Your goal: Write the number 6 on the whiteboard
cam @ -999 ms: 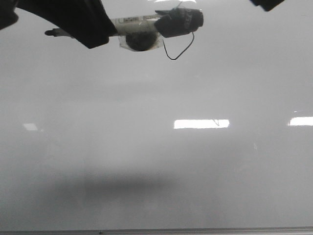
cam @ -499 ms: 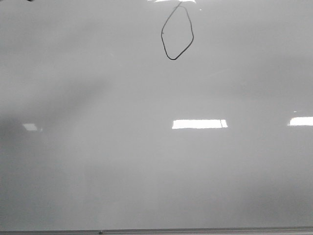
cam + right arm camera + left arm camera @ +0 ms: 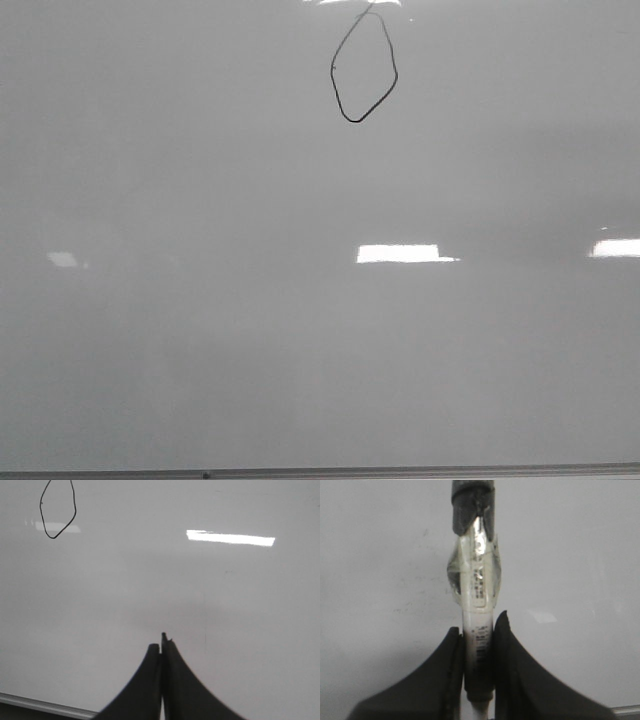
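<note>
The number 6 is a thin black pointed-oval loop near the far edge of the whiteboard; it also shows in the right wrist view. No gripper shows in the front view. My left gripper is shut on a white marker with a dark cap end and clear tape round its barrel, held over the board. My right gripper is shut and empty, above bare board, to the right of the loop and nearer the front edge.
The board's thin grey frame edge runs along the near side; it also shows in the right wrist view. Bright rectangular light reflections lie on the board.
Two seconds ago the left arm with the marker covered the top of the loop in the front view. It has left that view and the whole loop shows.
</note>
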Controlling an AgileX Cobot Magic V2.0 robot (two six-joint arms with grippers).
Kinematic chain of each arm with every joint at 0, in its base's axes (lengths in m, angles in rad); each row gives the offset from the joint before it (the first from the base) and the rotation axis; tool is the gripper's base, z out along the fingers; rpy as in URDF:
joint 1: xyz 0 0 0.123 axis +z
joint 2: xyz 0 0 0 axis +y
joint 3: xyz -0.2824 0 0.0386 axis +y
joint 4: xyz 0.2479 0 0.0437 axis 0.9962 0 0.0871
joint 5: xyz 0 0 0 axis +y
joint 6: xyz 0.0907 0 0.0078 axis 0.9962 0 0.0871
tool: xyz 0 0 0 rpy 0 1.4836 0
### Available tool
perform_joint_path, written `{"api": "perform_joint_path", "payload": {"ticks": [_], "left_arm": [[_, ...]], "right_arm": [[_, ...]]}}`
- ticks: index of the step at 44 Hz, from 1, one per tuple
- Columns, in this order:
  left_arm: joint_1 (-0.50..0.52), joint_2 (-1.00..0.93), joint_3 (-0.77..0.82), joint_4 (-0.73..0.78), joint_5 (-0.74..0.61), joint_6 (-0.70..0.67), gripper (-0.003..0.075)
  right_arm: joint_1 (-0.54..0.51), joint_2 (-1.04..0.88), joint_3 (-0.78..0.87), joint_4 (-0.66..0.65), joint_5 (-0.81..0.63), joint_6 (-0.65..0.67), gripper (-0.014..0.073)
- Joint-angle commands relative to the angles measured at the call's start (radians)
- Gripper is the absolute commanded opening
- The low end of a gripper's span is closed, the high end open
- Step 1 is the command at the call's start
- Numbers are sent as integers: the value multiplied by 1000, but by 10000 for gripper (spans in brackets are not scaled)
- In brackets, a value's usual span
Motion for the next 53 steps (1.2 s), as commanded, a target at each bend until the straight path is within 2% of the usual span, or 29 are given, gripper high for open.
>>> {"api": "perform_joint_path", "payload": {"ticks": [1, 11, 24, 41, 46, 53], "left_arm": [[52, -9, 34, -55, -176, -10, 6], [105, 9, 96, -74, -358, -10, 6], [106, 241, 93, -81, -510, -10, 7], [106, 410, 93, -81, -685, -10, 13], [106, 445, 85, -81, -691, -10, 15], [106, 449, 80, -81, -703, -10, 97]], "right_arm": [[-6, 2, -15, 1, -81, 3, -67], [-6, 2, -2, 1, -99, 3, -67], [-6, 2, -2, 1, -106, 3, -67], [-6, 2, -2, 1, -106, 3, -67], [-6, 2, -2, 1, -107, 3, -67], [-6, 2, -2, 1, -107, 3, -67]]}}
